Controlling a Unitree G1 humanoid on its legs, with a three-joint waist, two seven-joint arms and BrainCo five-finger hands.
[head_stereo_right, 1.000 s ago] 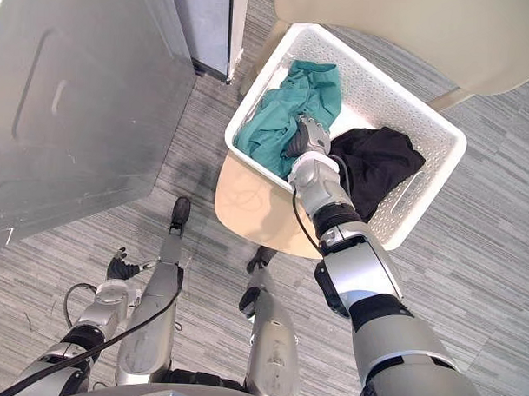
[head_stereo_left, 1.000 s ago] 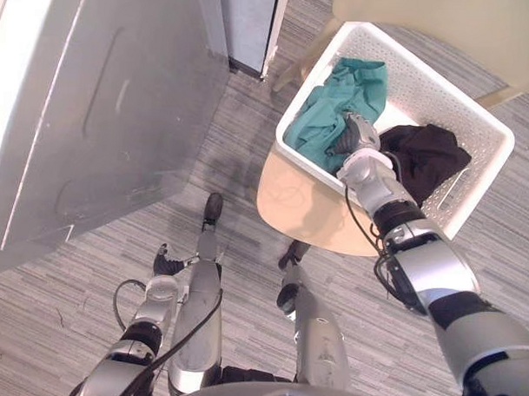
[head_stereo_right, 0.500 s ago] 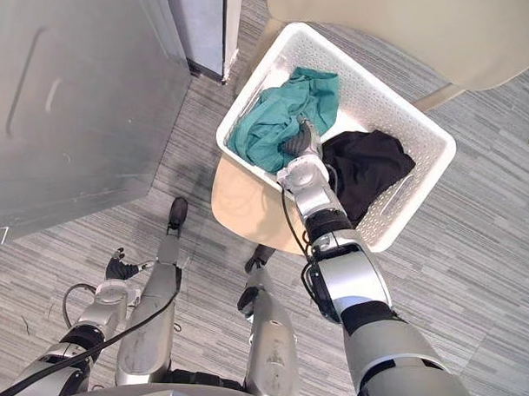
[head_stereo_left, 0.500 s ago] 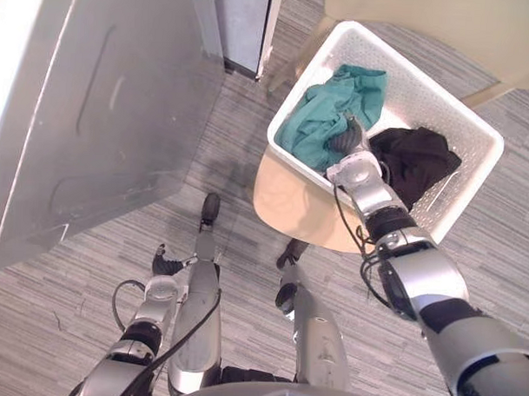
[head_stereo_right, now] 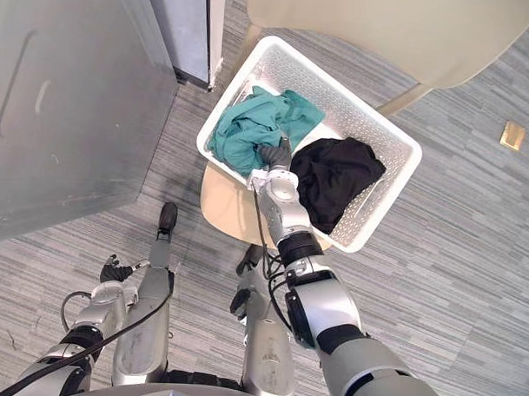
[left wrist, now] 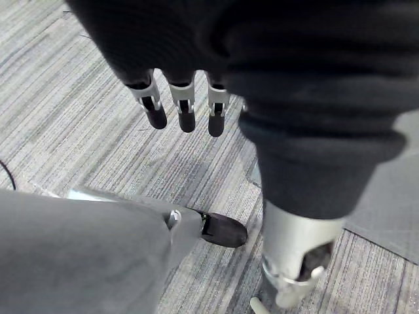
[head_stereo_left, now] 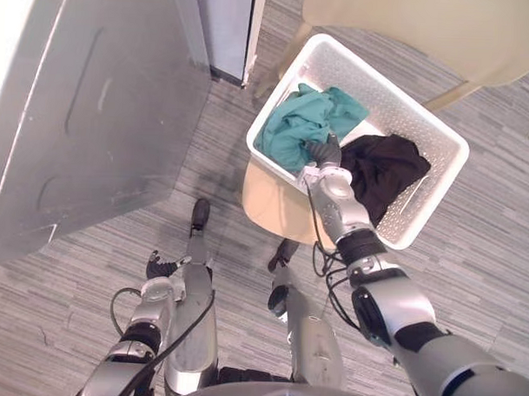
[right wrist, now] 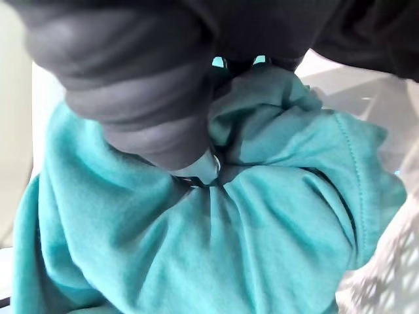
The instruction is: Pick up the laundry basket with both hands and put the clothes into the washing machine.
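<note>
A white perforated laundry basket (head_stereo_left: 398, 94) sits on a round beige chair seat. Inside it lie a teal garment (head_stereo_left: 293, 129) on the left and a black garment (head_stereo_left: 383, 172) on the right. My right hand (head_stereo_left: 325, 152) reaches into the basket at the teal garment's near edge. In the right wrist view the teal cloth (right wrist: 262, 248) bunches into folds that run in under my right hand (right wrist: 131, 78), pinched there. My left hand (head_stereo_left: 160, 266) hangs low beside my leg, far from the basket, with its fingers (left wrist: 185, 98) straight and holding nothing.
A large grey metal appliance panel (head_stereo_left: 94, 114) fills the left side, with a dark upright gap (head_stereo_left: 227, 32) next to it. The beige chair's backrest stands at the basket's far side. Grey striped floor (head_stereo_left: 488, 258) lies open to the right.
The camera has shifted, sliding the whole scene left. My right hand has risen, still at the teal garment, which is now more gathered. The left hand has stayed put.
</note>
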